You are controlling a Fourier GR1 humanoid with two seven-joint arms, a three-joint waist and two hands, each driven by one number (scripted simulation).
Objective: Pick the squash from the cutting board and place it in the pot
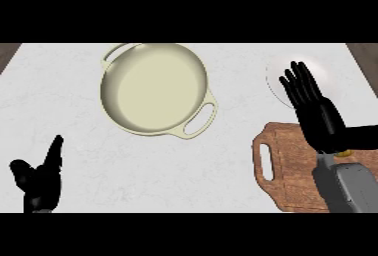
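Yellow squash (344,153) barely shows beneath my right hand (316,112), fingers straight and holding nothing, so reaching blind could knock it off the cutting board (288,172).

Single head view, steeply down onto counter (74,125); forearms enter from lower edge.

Even, bright, diffuse light over the pale counter (74,100), soft shading inside the pot (151,90), no glare.
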